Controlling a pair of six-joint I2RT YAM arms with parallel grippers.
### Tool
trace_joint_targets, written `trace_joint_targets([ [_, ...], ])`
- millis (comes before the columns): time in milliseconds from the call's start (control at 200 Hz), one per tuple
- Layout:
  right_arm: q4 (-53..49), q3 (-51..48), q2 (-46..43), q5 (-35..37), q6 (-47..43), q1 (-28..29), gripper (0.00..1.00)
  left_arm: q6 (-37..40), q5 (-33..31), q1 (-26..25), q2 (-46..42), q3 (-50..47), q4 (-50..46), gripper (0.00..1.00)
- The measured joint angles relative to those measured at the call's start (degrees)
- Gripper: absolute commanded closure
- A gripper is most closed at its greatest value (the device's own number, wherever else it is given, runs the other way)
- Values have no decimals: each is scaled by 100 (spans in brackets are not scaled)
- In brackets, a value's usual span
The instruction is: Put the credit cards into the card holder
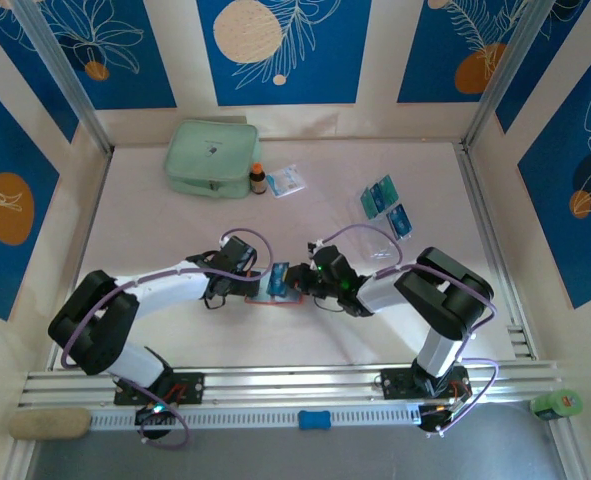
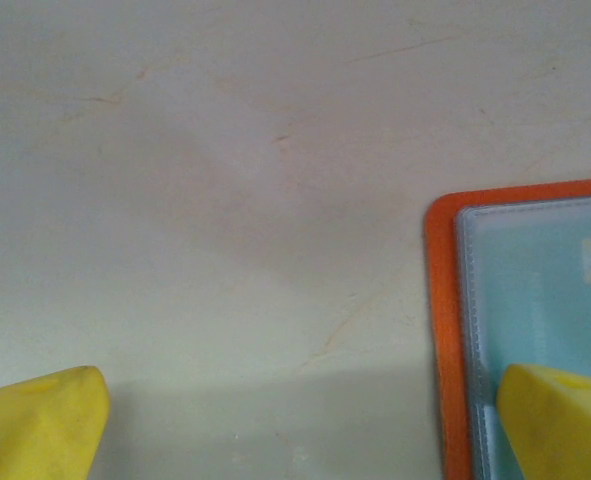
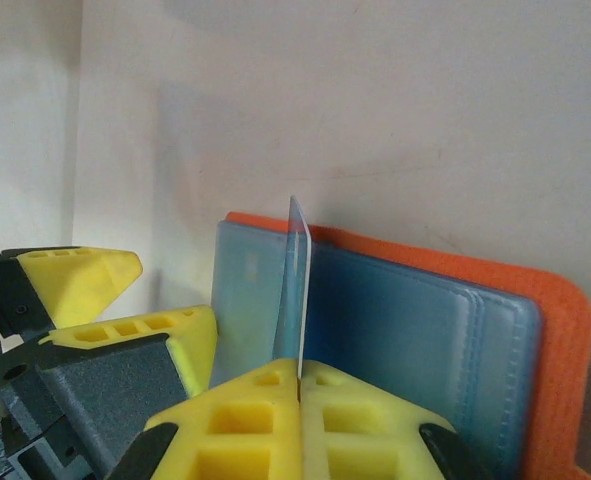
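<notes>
The counter [image 1: 175,230] carried a mint-green pouch [image 1: 211,156] at the back, left of centre, out of play. At mid-counter both arms met over the open card holder [image 3: 425,330]. The left gripper [image 2: 305,415] stood released, one fingertip over the holder's clear pocket. The right gripper [image 3: 300,385] was clenched on one card [image 3: 297,290], held edge-on above the pockets. Insertion seemed in hand; next, the card's edge would need to find a slot. The other credit cards [image 1: 379,197] lay far right.
</notes>
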Motion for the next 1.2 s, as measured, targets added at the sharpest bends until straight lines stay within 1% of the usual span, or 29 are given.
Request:
trace_joint_targets([
  [555,-33,-15,-33,146,133,162,100,0,0,0,2,-2,4,0],
  [1200,-332,-92,-195,278,308,264,100,-2,0,-4,2,-22,59,0],
])
